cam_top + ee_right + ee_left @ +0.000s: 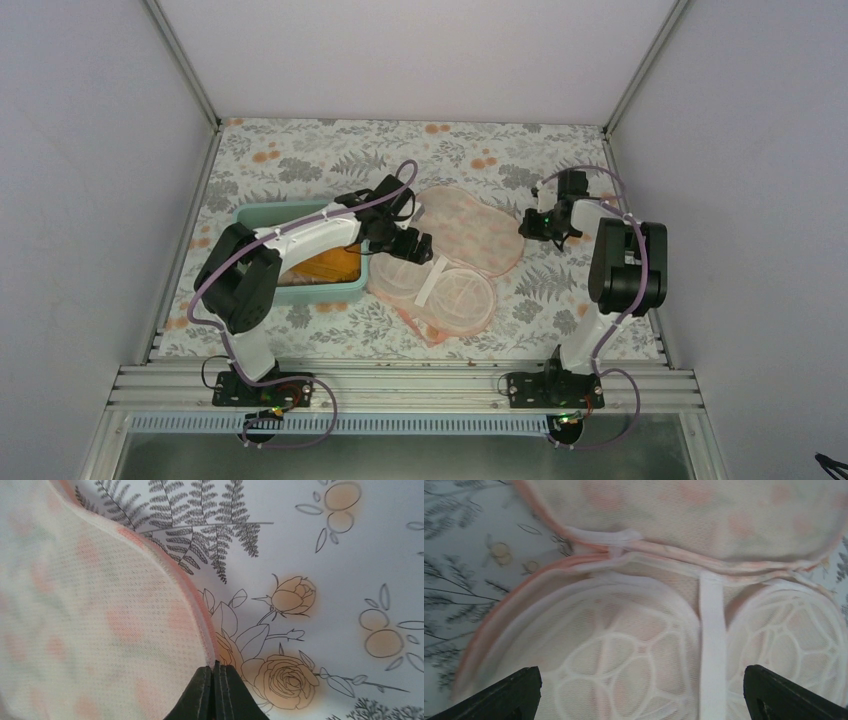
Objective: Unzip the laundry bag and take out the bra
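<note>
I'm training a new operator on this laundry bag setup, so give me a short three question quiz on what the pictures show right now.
1. True or false: the left tool is open above the round cups of the laundry bag.
2. The right tool is shut on: A) the bag's pink trim, B) a round cup, C) nothing.
3. Fill in: the orange bra lies in the teal ___.
Key: 1 true; 2 A; 3 tub.
</note>
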`<state>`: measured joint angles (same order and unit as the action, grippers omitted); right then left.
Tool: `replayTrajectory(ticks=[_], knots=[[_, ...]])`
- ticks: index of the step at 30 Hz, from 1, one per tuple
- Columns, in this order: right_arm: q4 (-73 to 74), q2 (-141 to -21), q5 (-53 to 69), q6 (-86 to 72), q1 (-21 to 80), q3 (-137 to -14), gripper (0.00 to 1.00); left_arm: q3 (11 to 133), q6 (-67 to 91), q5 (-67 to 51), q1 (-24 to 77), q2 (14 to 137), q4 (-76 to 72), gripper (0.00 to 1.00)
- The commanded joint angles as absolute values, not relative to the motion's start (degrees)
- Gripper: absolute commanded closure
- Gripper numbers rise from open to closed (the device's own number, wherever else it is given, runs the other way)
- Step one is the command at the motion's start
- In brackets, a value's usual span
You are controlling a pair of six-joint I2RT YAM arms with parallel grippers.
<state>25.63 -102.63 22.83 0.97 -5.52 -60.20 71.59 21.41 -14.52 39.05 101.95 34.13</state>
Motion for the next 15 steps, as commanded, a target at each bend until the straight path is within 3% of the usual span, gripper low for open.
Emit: replayTrajectory(ticks=[1,6,15], knots=[[23.92,-93.22,21.51,-0.91,-8.66,-59.54,0.96,71.49,20.12,-10.62,37.61,101.48,31.47,0.00],[27.61,-85.63,13.62,-0.73,-9.29,-61.38,0.96,71.97,19.11,-10.68,37.00,101.24,30.82,0.00],[32.26,-76.18,11.70,-1.29,-3.91,-63.93,0.96,73.25,19.59,-9.34,36.79,107.05,30.54,0.00]])
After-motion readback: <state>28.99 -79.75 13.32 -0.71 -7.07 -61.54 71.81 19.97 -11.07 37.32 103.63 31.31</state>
